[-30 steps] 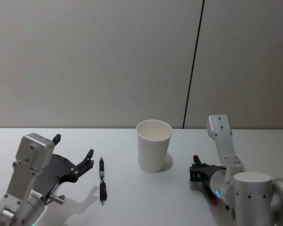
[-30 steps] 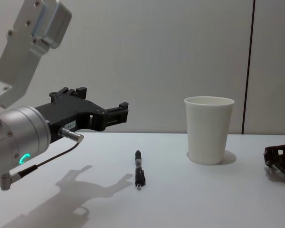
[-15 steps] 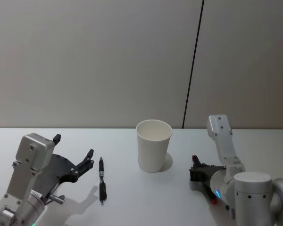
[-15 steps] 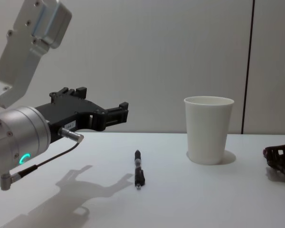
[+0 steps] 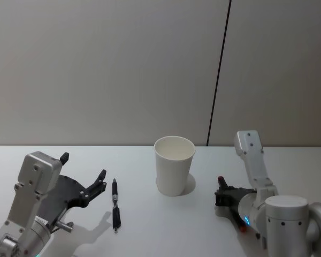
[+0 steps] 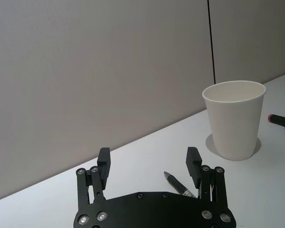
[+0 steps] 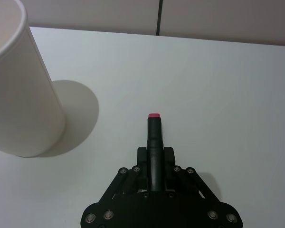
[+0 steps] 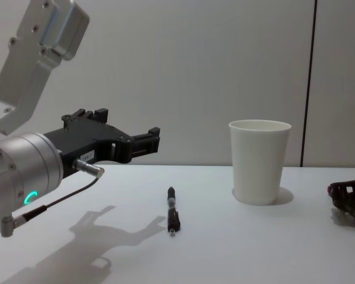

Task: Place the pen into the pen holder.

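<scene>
The silver left arm (image 8: 23, 171) bears a teal ring (image 8: 28, 198), thin cable (image 8: 65, 197) and black screw-studded left gripper (image 6: 148, 159).

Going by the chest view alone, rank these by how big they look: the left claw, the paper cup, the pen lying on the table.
1-2. paper cup and open left claw: similar spread, and the claw is nearer the camera, so not ranked against each other.
3. pen: clearly smallest.

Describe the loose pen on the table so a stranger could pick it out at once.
Start at the white paper cup standing mid-table. To its left, on the white table, lies a slim black pen, flat, beside the open left gripper. Unlike the red-tipped pen clamped in the right gripper, it lies free, nothing touching it.
</scene>
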